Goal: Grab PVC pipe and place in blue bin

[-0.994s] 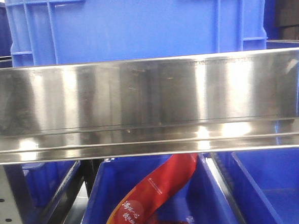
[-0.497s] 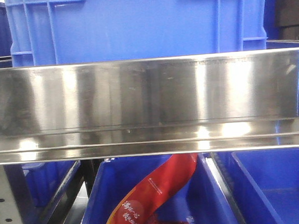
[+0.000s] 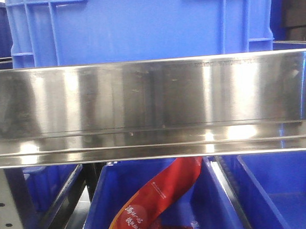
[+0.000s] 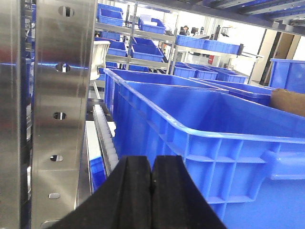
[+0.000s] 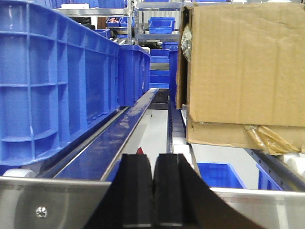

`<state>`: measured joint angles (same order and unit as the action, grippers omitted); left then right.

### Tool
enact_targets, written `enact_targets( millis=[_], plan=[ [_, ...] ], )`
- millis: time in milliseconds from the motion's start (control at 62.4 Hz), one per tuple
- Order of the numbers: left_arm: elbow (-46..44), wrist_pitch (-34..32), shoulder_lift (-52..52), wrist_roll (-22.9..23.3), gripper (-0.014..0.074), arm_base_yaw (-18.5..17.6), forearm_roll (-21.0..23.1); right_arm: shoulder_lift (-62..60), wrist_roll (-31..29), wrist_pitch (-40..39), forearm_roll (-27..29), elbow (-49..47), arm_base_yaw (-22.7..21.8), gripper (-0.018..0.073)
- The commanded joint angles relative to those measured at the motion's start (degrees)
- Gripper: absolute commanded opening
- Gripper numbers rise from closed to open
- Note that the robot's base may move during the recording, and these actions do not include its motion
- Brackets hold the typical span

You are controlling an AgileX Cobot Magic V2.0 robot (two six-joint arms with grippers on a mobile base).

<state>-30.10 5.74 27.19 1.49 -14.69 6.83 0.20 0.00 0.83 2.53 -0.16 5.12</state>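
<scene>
A steel shelf rail [image 3: 152, 109] spans the front view, with a large blue bin [image 3: 137, 24] on the level above it. Below, a lower blue bin [image 3: 111, 200] holds a red packet [image 3: 158, 200]. A cardboard box [image 5: 243, 67] sits at right in the right wrist view. Left gripper [image 4: 151, 179]: jaws pressed together, empty. Right gripper [image 5: 153, 183]: jaws pressed together, empty. PVC pipe: not visible in any view.
</scene>
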Motion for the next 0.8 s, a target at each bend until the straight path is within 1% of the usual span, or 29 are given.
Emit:
enact_targets(
  millis=[0,785],
  plan=[
    [0.05,-1.08,-0.29,-0.02,-0.0111,0.24,0.43,-0.2,0.0,-0.83,0.26,0.16,0.13,-0.0167],
    [0.05,-1.11,-0.29,-0.02,-0.0111,0.24,0.11,-0.2,0.0,-0.83,0.26,0.16,0.13,-0.0167]
  ],
)
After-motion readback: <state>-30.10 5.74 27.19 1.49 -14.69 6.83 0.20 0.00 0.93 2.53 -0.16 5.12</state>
